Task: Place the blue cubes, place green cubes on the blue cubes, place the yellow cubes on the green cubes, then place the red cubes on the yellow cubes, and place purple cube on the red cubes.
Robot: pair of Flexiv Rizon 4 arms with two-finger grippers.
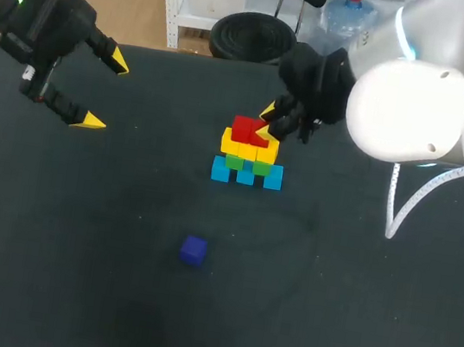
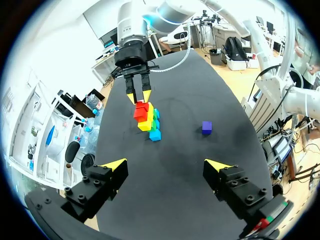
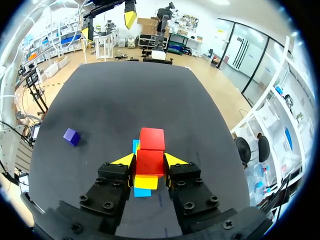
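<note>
The right wrist view shows what the head view half hides: my right hand (image 3: 150, 160) pinching a red cube (image 3: 150, 163) atop the yellow cubes (image 3: 146, 182), while my left hand (image 1: 105, 93) hangs spread and the purple cube (image 1: 193, 251) lies apart on the tabletop (image 1: 69, 271).

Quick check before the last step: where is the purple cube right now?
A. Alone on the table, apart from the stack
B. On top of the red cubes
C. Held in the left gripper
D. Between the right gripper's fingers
A: the purple cube lies alone on the black table, apart from the stack. The right gripper grips a red cube, and the left gripper is open and empty.
</note>
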